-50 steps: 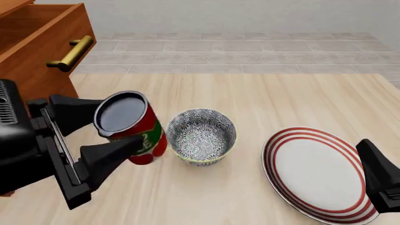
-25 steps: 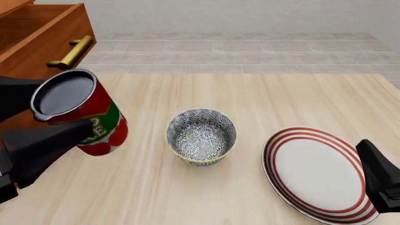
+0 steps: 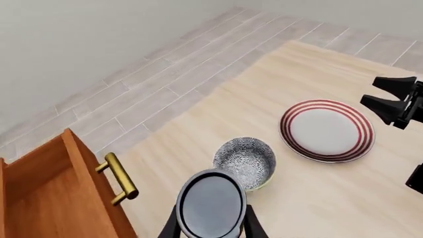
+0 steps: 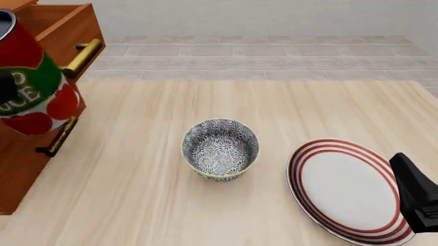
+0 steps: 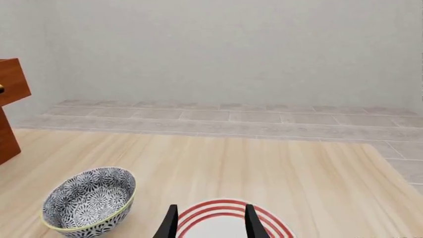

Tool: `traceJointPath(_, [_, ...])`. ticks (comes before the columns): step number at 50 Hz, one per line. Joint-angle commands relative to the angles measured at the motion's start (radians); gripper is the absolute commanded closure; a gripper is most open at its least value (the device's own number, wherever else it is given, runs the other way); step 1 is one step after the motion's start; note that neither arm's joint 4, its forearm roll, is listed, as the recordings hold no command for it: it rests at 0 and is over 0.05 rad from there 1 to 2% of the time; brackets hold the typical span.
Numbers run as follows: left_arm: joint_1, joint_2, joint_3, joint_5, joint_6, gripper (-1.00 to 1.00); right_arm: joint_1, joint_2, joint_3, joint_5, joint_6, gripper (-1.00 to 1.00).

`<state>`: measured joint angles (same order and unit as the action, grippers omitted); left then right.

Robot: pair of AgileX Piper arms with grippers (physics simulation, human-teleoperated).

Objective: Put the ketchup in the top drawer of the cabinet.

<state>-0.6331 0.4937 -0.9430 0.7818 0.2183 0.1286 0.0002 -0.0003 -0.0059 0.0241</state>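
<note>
The ketchup [image 4: 31,77], a can with a red and green label, hangs high at the far left, in front of the cabinet [image 4: 24,169]. In the left wrist view its dark grey top [image 3: 211,207] sits between the fingers [image 3: 170,225] of my left gripper [image 3: 211,224], which is shut on it. The top drawer [image 3: 39,193] stands pulled open beside the can, and its brass handle [image 4: 82,55] is just right of the can. My right gripper [image 5: 210,223] is open and empty, low over the plate.
A grey patterned bowl [image 4: 220,148] stands mid-table. A white plate with red rings [image 4: 345,189] lies at the front right under the right gripper [image 4: 416,197]. The lower drawer's darker handle [image 4: 58,137] sticks out below the can.
My left gripper has lifted the ketchup up and to the left, from beside the bowl to in front of the open top drawer. The right arm has not moved.
</note>
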Motion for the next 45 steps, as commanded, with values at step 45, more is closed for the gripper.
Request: traceJointPath(45, [0.429, 0.259, -0.425, 0.224, 0.115, 1.0, -0.007, 0.0, 0.0, 0.014, 0.008, -1.0])
